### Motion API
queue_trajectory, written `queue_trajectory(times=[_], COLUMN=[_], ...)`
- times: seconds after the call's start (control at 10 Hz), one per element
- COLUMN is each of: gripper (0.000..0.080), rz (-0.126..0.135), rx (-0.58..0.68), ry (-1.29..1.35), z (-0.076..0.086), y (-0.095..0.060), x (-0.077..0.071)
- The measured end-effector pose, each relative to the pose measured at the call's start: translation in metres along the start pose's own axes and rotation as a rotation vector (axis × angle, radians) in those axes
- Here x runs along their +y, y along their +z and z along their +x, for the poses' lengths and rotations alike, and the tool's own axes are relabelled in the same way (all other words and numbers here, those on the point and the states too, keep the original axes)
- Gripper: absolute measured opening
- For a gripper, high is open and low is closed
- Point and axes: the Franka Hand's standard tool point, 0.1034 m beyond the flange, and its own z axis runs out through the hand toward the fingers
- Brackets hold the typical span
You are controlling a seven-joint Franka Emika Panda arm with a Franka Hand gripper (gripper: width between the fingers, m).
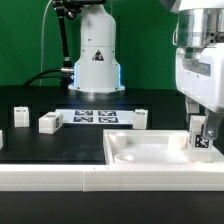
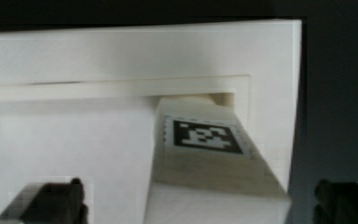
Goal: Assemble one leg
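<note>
The leg (image 1: 201,139), a small white block with a black-and-white tag, stands upright in the corner of the large white panel (image 1: 150,152) at the exterior view's right. In the wrist view the leg (image 2: 211,150) rises from a recess in the corner of the panel (image 2: 87,60). My gripper (image 1: 199,126) hangs straight over it. Its two dark fingertips (image 2: 51,203) stand wide apart on either side of the leg, with a gap on each side. The gripper (image 2: 197,203) is open.
Three more white legs lie on the black table: two towards the exterior view's left (image 1: 20,115) (image 1: 50,122) and one near the middle (image 1: 140,118). The marker board (image 1: 95,116) lies in front of the robot base (image 1: 95,60). A white part shows at the left edge (image 1: 2,140).
</note>
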Motion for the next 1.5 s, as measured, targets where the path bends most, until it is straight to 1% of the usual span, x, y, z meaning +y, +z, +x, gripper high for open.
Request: queue_trajectory(times=[0.3,0.6,0.8,1.0,1.3,1.4,1.5], gripper=[0.0649,0.0649,0.0649,0.0649,0.0649,0.0602,0.0602], rz=[0.005,0.006,0.005,-0.002,-0.006,-0.009,-0.009], rx=[0.002,0.000,0.002,0.007,0.014,0.018,0.018], ry=[-0.325,-0.638,-0.847,-1.035,-1.196,-1.240,-1.231], z=[-0.0023,-0.0086,-0.0083,-0.0046,-0.0017,-0.0008,-0.0008], y=[-0.0005,0.0003,0.0002,0.0000,-0.0003,-0.0003,-0.0003], x=[-0.0012,-0.0004,-0.0004,-0.0010,-0.0016,-0.0017,-0.0017])
